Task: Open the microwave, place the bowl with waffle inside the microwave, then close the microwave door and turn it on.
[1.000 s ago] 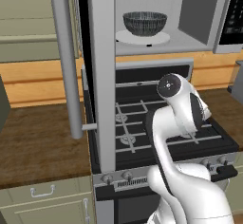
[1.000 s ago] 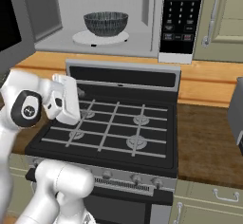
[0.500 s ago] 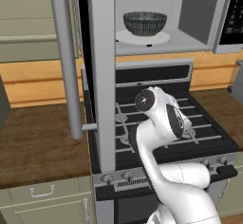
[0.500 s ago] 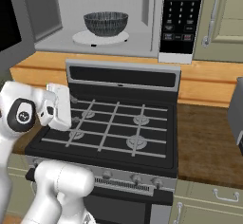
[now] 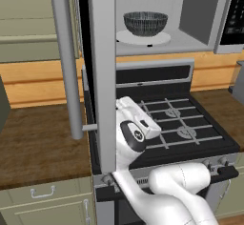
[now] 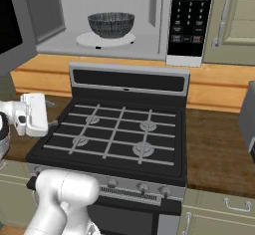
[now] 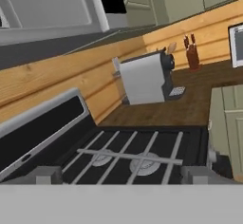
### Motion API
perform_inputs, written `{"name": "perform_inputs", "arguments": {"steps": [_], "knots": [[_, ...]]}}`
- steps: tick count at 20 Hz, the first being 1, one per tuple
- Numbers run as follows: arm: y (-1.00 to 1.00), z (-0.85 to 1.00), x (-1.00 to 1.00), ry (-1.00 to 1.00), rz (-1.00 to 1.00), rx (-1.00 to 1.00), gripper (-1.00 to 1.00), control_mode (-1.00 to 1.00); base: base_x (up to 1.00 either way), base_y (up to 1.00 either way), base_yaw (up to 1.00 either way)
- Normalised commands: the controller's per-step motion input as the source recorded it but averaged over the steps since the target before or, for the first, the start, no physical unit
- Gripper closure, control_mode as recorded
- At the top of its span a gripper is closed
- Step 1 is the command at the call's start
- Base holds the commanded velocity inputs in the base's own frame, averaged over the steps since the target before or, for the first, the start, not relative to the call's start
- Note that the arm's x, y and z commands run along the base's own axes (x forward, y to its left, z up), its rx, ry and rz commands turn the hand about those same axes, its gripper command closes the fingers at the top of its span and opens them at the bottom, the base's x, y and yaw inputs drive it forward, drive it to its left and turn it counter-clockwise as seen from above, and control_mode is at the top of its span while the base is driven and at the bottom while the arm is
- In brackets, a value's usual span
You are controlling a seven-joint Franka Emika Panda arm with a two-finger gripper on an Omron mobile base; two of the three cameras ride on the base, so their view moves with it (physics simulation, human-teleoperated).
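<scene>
Swung left toward the microwave door point(image 5: 101, 76), pincer point(image 7: 121, 173) open over stove point(image 6: 119, 134)

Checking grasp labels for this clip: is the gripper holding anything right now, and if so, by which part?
Nothing is held. The gripper is open over the stove; the bowl sits inside the microwave.

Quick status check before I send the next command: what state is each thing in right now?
microwave door: swung fully open.
microwave: cavity exposed.
bowl: upright on the turntable inside.
waffle: hidden, cannot tell.
hand: open, empty, low over the stove near the open door.
</scene>
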Motion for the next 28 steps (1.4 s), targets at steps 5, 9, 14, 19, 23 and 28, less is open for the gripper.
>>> {"name": "perform_inputs", "arguments": {"steps": [5, 9, 14, 19, 23, 28], "knots": [[0.79, 0.0, 0.0, -0.16, 0.0, -0.08, -1.0, -1.0, 0.0, 0.0, 0.0], [1.0, 0.0, 0.0, -0.14, -0.01, -0.09, 1.0, -1.0, 0.0, 0.0, 0.0], [0.92, 0.02, -0.08, -0.18, -0.01, -0.13, 1.0, -1.0, 0.0, 0.0, 0.0], [0.7, 0.16, -0.24, -0.24, 0.0, -0.16, 1.0, -1.0, 0.0, 0.0, 0.0], [0.59, 0.26, -0.17, -0.24, 0.0, -0.19, 1.0, -1.0, 0.0, 0.0, 0.0], [0.46, 0.34, -0.22, -0.29, 0.0, -0.13, 1.0, -1.0, 0.0, 0.0, 0.0]]}}
